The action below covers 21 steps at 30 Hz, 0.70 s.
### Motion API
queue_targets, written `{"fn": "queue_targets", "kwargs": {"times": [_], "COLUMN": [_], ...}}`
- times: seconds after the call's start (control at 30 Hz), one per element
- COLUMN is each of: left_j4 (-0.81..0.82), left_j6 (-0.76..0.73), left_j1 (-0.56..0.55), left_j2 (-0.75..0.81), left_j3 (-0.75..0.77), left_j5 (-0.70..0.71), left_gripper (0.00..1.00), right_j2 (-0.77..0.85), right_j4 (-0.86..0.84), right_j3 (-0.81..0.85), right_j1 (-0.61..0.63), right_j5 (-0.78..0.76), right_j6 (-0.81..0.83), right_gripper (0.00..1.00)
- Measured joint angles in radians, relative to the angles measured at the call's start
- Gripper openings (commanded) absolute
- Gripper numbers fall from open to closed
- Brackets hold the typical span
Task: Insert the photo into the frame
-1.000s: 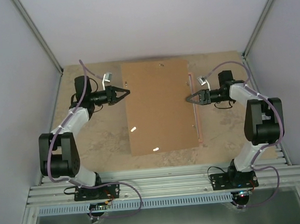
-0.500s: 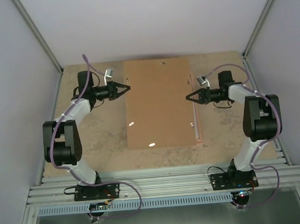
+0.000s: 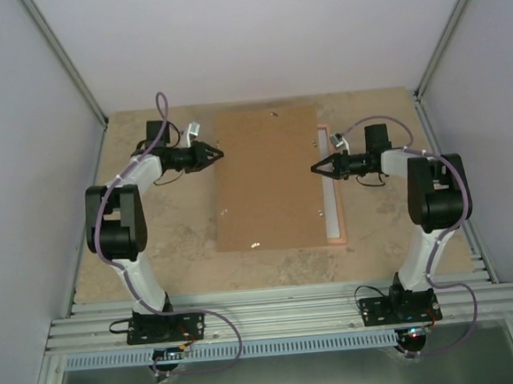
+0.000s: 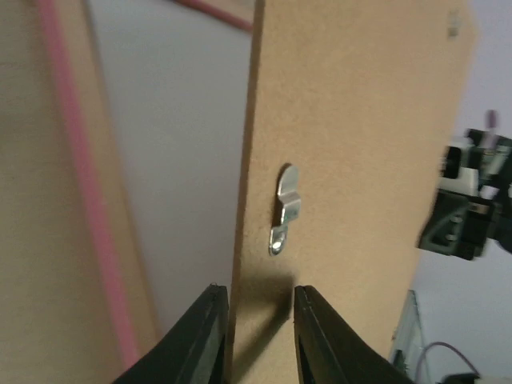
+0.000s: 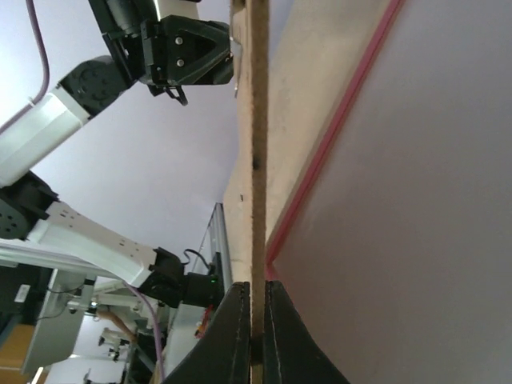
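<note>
A brown backing board [image 3: 269, 178] lies over the pink frame [image 3: 342, 212], and only the frame's right strip shows. A white surface [image 3: 331, 195] fills that strip; I cannot tell whether it is the photo's back. My left gripper [image 3: 219, 152] straddles the board's left edge, jaws open, with a gap above the board [image 4: 360, 160] near a metal clip [image 4: 286, 208]. My right gripper [image 3: 313, 168] is shut on the board's right edge [image 5: 258, 160]. Beneath it are the pink rim [image 5: 336, 136] and the pale surface [image 5: 432, 200].
The tabletop [image 3: 172, 243] is mottled beige, boxed in by pale walls at the left, right and back. An aluminium rail [image 3: 284, 314] with both arm bases runs along the near edge. Small metal clips dot the board's top.
The right gripper has closed on the board's right edge. The left jaws have parted slightly. The board has squared up and come down, baring more of the frame's right strip.
</note>
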State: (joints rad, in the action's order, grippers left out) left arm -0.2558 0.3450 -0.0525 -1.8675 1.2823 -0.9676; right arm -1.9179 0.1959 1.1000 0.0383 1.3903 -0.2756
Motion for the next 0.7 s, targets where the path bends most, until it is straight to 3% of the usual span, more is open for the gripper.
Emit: {"fn": "queue_targets", "kwargs": {"times": [0.2,0.53,0.7], "left_j4": [-0.058,-0.075,-0.076], "left_j6": [-0.034,-0.064,-0.073], "left_j1": [0.001,0.001,0.001], "left_j2": [-0.087,-0.107,-0.104], "left_j3": [0.043,0.059,0.057], "left_j5": [0.095,0.139,0.166], "left_gripper": [0.43,0.68,0.73], "right_j2": [-0.055,-0.138,-0.138], "right_j4": [-0.039,0.064,0.135], "right_j3": [0.015,0.077,0.100], "right_j1": [0.017,0.016,0.002], "right_j5": [-0.057,-0.117,-0.134], "right_j6": [-0.024,-0.030,-0.008], "right_gripper": [0.01,0.01,0.01]}}
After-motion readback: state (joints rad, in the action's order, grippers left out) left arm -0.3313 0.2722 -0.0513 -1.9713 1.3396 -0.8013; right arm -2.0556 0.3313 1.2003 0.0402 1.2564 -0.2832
